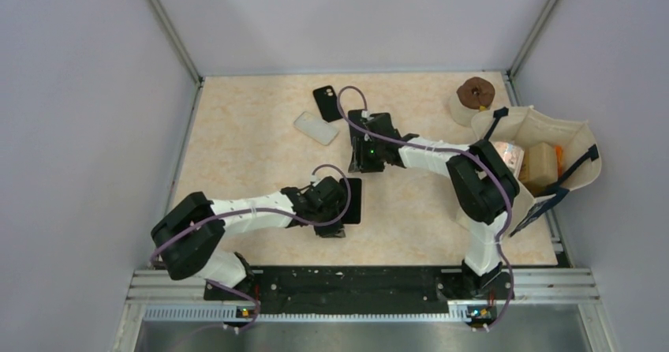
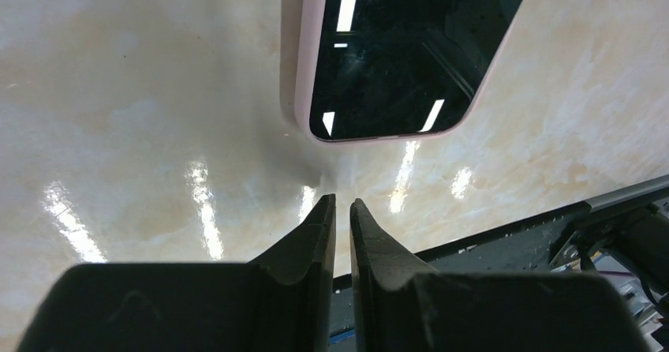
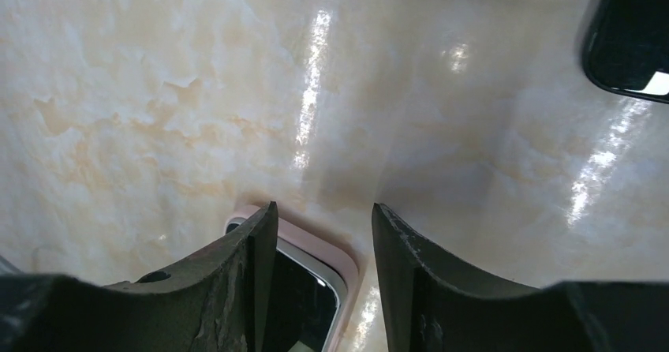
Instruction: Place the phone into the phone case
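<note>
The phone [image 1: 353, 202] lies screen up on the table inside a pink phone case [image 2: 303, 60]. Its black screen [image 2: 402, 52] fills the top of the left wrist view. My left gripper [image 1: 338, 219] [image 2: 341, 200] hovers just short of the phone's near end, jaws nearly together with nothing between them. My right gripper [image 1: 364, 169] [image 3: 325, 206] is open over the far end. One pink case corner [image 3: 335, 249] shows between its fingers, and the phone's screen [image 3: 304, 305] shows below it.
A black case [image 1: 326, 103] and a white one [image 1: 315, 128] lie beyond the right gripper. A cream tote bag [image 1: 580, 143] with items inside stands at the right edge, with a brown-topped roll [image 1: 476, 93] behind it. Grey walls enclose the table.
</note>
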Controlling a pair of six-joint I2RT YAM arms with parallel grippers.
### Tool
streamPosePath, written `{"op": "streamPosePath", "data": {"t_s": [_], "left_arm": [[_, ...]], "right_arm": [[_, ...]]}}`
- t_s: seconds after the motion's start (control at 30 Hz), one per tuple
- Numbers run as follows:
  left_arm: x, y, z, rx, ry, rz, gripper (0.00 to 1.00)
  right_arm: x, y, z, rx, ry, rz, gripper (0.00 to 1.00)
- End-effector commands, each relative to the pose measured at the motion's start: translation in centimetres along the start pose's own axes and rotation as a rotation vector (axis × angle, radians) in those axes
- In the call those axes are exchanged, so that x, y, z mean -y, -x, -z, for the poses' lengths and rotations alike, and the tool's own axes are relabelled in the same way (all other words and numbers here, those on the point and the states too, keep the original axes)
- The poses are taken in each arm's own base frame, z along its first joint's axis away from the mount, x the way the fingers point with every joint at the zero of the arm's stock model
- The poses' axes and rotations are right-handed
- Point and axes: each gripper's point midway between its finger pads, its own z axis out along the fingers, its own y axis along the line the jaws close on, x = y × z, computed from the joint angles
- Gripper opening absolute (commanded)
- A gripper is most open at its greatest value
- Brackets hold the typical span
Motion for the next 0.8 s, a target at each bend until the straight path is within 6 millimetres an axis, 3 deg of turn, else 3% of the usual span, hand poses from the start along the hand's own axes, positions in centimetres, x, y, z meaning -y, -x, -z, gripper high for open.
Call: {"op": "streamPosePath", "data": {"t_s": [0.0, 0.33, 0.77], "left_arm": [[0.8, 1.2, -0.7, 0.057, -0.009, 0.04, 0.17], [-1.7, 5.1, -1.6, 0.141, 0.072, 0.082, 0.17], [-3.1, 10.9, -0.7, 0.192, 0.094, 0.099, 0.18]], "right_arm": [[-1.2, -0.4, -0.7, -0.018, 0.075, 0.037, 0.48], [-2.3, -4.5, -0.8, -0.09, 0.107, 0.055, 0.46], [0.3, -8.2, 4.4, -0.066, 0.031, -0.068, 0.46]]}}
